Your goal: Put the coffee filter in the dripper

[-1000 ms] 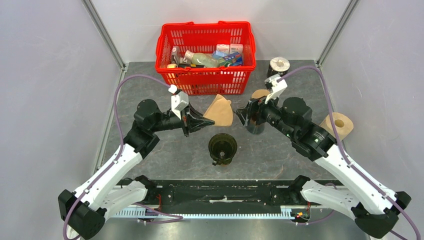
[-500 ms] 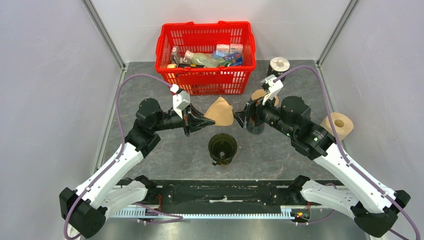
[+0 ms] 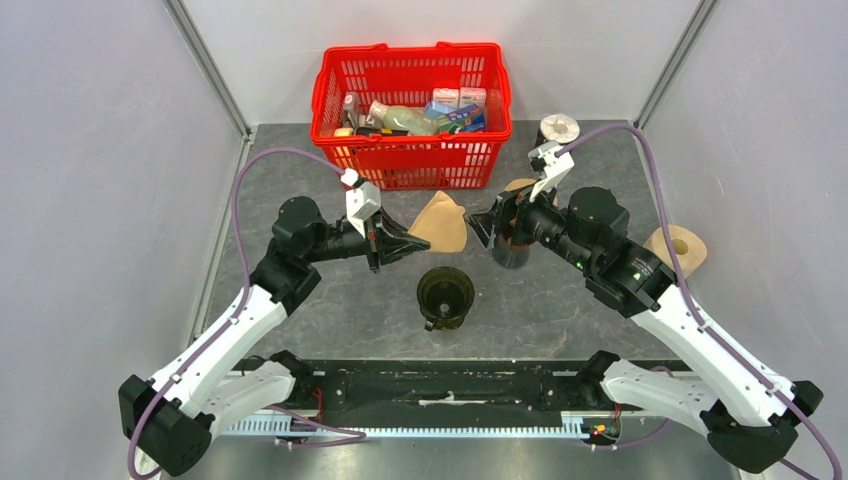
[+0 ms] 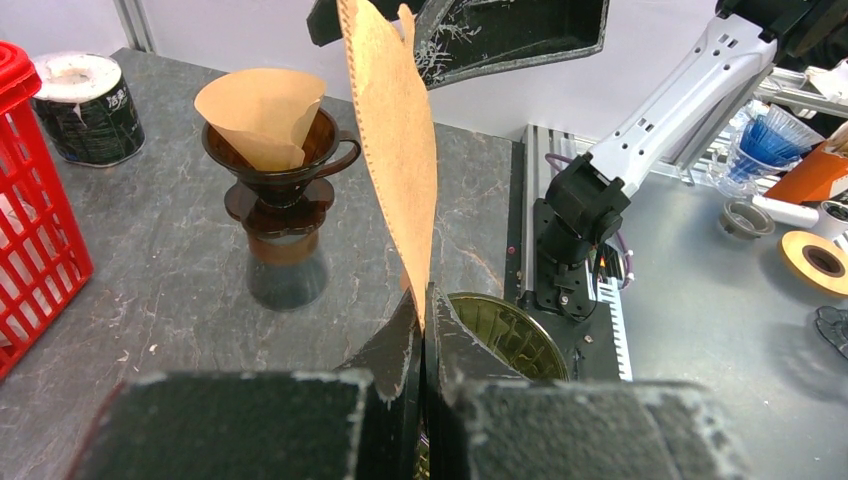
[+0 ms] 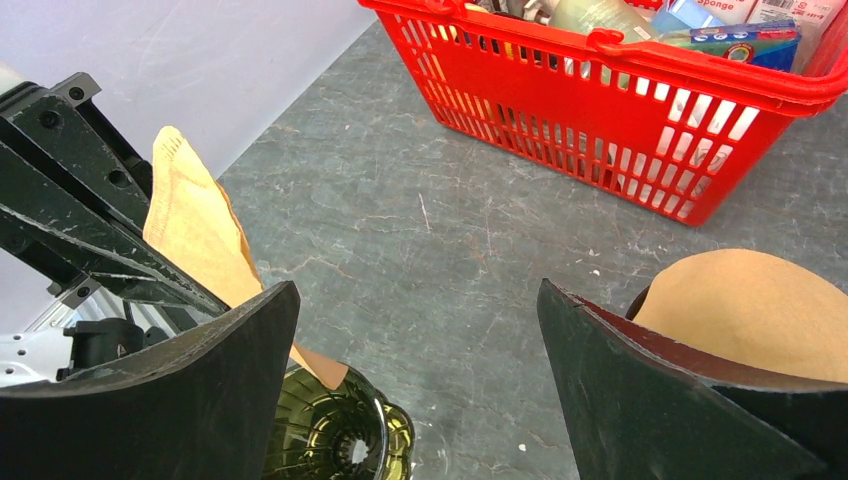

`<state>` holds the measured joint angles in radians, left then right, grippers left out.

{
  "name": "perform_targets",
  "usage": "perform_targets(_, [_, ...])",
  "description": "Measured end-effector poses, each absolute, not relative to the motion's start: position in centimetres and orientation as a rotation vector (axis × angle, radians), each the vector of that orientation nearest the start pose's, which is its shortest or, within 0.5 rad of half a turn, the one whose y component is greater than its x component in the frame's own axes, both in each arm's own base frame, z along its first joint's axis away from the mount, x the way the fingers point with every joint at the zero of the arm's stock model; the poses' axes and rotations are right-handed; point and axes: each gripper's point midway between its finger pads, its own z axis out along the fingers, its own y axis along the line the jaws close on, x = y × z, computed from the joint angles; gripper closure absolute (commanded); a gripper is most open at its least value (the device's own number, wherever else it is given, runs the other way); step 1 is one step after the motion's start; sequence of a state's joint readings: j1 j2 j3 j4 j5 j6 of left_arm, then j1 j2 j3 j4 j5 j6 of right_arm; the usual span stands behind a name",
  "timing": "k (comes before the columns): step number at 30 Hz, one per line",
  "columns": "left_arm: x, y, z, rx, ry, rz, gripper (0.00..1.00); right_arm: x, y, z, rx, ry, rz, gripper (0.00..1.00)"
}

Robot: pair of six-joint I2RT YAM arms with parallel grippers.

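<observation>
Right tool (image 3: 482, 226) nudges upward, spread wide, holding nothing; left tool (image 4: 424, 325) pinches the brown coffee filter (image 4: 392, 130) upright.

Bright, even, soft light falls from overhead. The top view is sharp, with faint shadows on the table (image 3: 350, 300) beneath the arms. In the left wrist view, the left gripper (image 4: 422, 310) at 6 o'clock is blurred and the coffee filter (image 4: 395, 150) is crisp. In the right wrist view, the right gripper (image 5: 418, 300) has soft-edged fingers (image 5: 180, 400) at 5 and 7 o'clock, and the basket (image 5: 600, 110) is sharp at 1 o'clock.
</observation>
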<state>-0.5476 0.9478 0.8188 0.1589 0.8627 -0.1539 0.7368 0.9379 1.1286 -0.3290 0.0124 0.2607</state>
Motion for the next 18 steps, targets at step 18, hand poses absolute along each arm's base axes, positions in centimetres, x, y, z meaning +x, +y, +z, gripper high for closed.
perform_targets(18, [18.72, -27.50, 31.76, 1.007, 1.359, -1.196, 0.98, 24.24, 23.17, 35.99, -0.406, 1.711, 0.727, 0.03])
